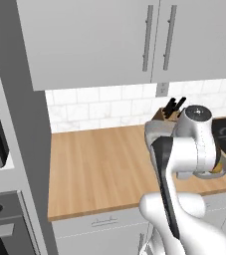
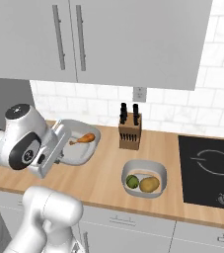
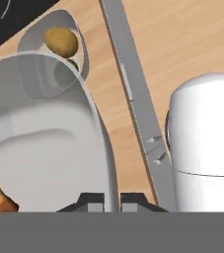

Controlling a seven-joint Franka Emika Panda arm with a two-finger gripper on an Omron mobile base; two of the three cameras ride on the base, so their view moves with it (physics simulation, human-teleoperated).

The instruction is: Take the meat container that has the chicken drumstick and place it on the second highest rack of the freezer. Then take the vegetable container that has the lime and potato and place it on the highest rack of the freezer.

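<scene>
The white robot arm (image 2: 32, 148) fills the foreground of a simulated kitchen, its end effector (image 3: 112, 198) clamped shut on the near rim of the meat container (image 2: 79, 146), a pale grey tray seen in the hand view with the two dark finger tips pinched together on either side of its wall. The chicken drumstick (image 2: 84, 139), small and orange-brown, lies inside that tray toward one side, its thin end pointing left in the right base view. The tray appears tilted and raised at the gripped edge above the wooden bench (image 1: 99, 169); whether its far edge touches the bench cannot be told. Further right on the bench sits the vegetable container (image 2: 144, 179), a rounded grey bowl holding the lime (image 2: 132, 182) and the potato (image 2: 149, 184) side by side, touching or nearly so. A wooden knife block (image 2: 130, 130) stands upright between the two containers, back against the white tiled wall (image 2: 182, 108). A black cooktop (image 2: 209, 170) is set into the bench at the far right, and grey wall cabinets (image 2: 123, 39) with bar handles hang above.
</scene>
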